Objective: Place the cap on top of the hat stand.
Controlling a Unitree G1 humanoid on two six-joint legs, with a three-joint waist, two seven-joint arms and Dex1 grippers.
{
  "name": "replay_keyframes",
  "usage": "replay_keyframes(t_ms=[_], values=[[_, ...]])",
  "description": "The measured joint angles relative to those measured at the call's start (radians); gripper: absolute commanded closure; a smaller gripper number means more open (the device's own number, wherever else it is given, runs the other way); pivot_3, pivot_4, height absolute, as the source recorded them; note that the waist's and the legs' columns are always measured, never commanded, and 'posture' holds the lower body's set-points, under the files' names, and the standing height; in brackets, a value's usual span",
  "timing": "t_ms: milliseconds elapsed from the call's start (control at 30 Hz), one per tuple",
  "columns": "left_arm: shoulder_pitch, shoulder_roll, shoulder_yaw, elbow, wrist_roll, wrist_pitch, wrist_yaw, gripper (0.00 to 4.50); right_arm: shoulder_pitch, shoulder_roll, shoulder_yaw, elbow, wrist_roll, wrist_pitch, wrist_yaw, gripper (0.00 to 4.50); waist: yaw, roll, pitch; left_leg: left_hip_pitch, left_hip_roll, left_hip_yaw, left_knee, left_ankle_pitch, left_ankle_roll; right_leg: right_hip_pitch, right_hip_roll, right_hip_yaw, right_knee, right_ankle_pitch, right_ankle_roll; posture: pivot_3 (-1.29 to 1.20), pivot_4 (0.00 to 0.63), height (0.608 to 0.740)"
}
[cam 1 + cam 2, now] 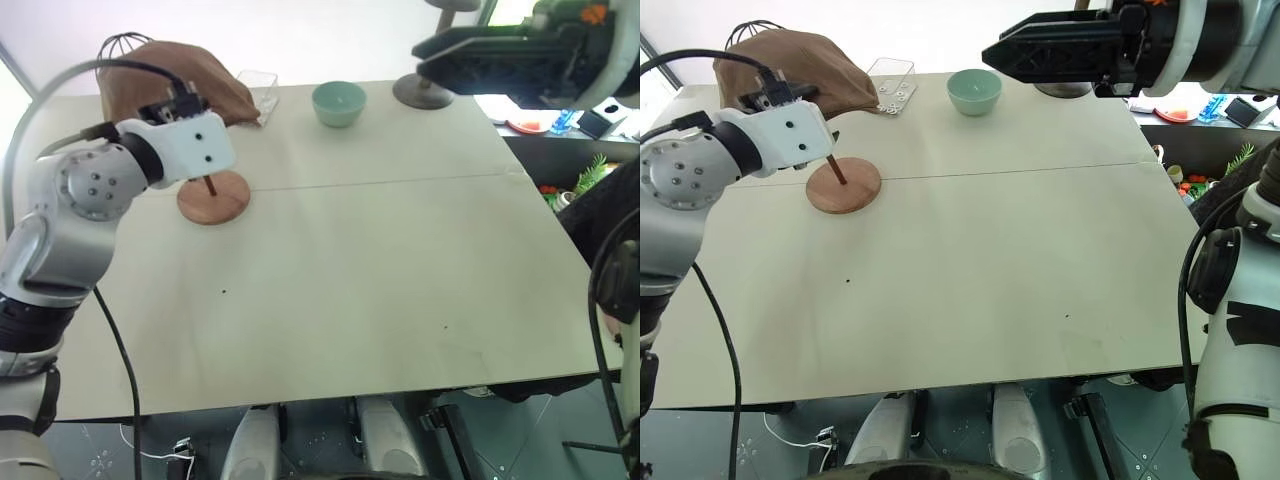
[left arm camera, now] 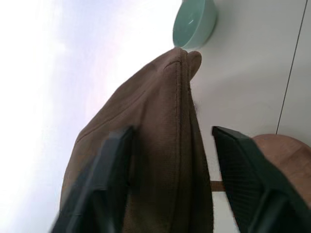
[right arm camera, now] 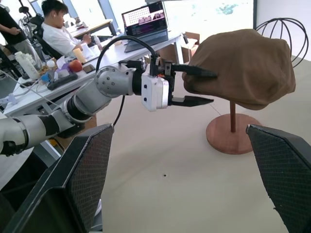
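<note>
already the cap (image 3: 243, 68) is seen draped over the stand (image 3: 232, 132) on the worktop (image 1: 380, 270), its edge between the left pincer (image 3: 200, 87) fingers, which are narrowed about it; whether it is gripped cannot be told. if drawn back closed, the cap could be dragged off or the stand tipped. the right pincer (image 3: 184, 179) is held wide, empty. counted: one cap, two stands, one bowl (image 1: 338, 103), two pincers.

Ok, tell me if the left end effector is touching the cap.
Touching. The left wrist view shows one finger of the left end effector against the cap; bare table shows beside the other finger.
</note>
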Motion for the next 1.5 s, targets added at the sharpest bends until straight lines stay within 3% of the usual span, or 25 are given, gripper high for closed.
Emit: replay_keyframes(t_ms=[67,300,567,733,900,1200,1400,1500], values=[[0.0,-0.004,0.005,0.0,0.017,-0.012,0.004,4.46,0.0,0.0,0.002,0.0,0.003,-0.006,0.0,0.0,0.0,0.0,0.0,0.0,0.0,0.0,0.0,0.0,0.0,0.0,0.0,0.0,0.0,0.0,0.0,0.0,0.15,0.74],[0.015,-0.031,0.044,0.002,0.039,-0.099,0.054,4.46,0.001,-0.003,0.014,0.0,0.011,-0.024,0.002,0.0,0.0,0.0,0.0,0.0,0.0,0.0,0.0,0.0,0.0,0.0,0.0,0.0,0.0,0.0,0.0,0.0,0.15,0.74],[0.077,-0.047,0.243,0.067,-0.048,-0.374,0.135,4.46,0.037,-0.02,0.034,0.001,0.01,-0.065,0.024,0.0,0.001,0.0,0.0,0.0,0.0,0.0,0.001,0.0,0.0,0.0,0.0,0.0,0.0,0.0,0.0,0.0,0.15,0.74],[0.082,-0.036,0.368,0.247,-0.189,-0.742,0.115,4.46,0.051,-0.018,0.053,0.002,0.008,-0.09,0.025,0.0,0.001,0.0,0.0,0.0,0.0,0.0,0.001,0.0,0.0,0.0,0.0,0.0,0.0,0.0,0.0,0.0,0.15,0.74],[0.101,0.039,0.389,0.553,-0.282,-1.123,0.001,4.46,0.056,-0.018,0.061,0.002,0.008,-0.11,0.028,0.0,0.001,0.0,0.0,0.0,0.0,0.001,0.001,0.0,0.0,0.0,-0.001,0.0,0.001,0.0,0.0,0.0,0.15,0.74],[-0.104,0.065,0.27,1.089,-0.274,-1.604,-0.127,4.46,0.071,-0.041,0.066,-0.005,0.007,-0.114,0.029,0.0,0.009,0.0,0.0,0.0,0.0,0.001,0.002,0.0,0.0,0.0,-0.002,0.0,0.001,0.001,0.002,0.0,0.15,0.74],[-0.178,0.032,0.189,1.228,-0.25,-1.724,-0.137,4.46,0.072,-0.061,0.075,-0.022,0.008,-0.116,0.032,0.0,0.007,0.0,0.0,0.0,0.0,0.001,0.002,0.0,0.0,0.0,-0.002,0.0,0.001,0.001,0.002,0.0,0.15,0.74],[-0.18,0.032,0.186,1.238,-0.253,-1.73,-0.134,3.34,0.072,-0.062,0.076,-0.023,0.008,-0.116,0.031,0.0,0.0,0.0,0.0,0.0,0.0,0.001,0.002,0.0,0.0,0.0,-0.002,0.0,0.001,0.001,0.002,0.0,0.15,0.74]])
